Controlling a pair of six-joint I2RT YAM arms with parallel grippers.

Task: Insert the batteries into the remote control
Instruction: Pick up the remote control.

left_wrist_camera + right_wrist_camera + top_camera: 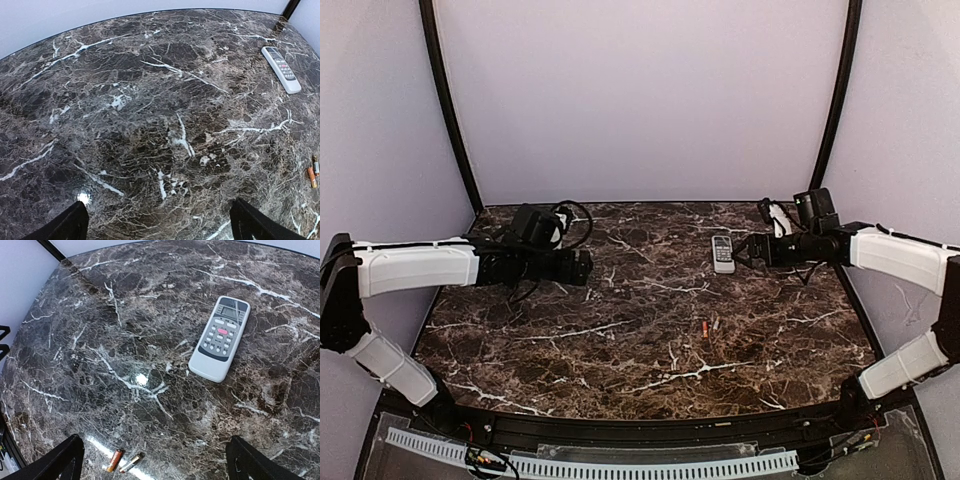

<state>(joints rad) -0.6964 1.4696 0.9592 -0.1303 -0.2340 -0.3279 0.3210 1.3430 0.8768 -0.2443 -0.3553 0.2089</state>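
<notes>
Right, both arms reach in over the marble table (620, 340), nothing held in either. L gripper (160, 225) has its jaws spread wide; R gripper (157, 460) same, wide apart. Remote control (220, 338) lies flat, buttons up, toward the back-right of the tabletop, just beside the R gripper's tips. Two batteries (116, 458), one orange, one paler, lie side by side nr the table's middle, well apart from the remote.

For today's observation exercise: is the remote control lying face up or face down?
Face up: the remote control shows its screen and buttons in the right wrist view.
</notes>
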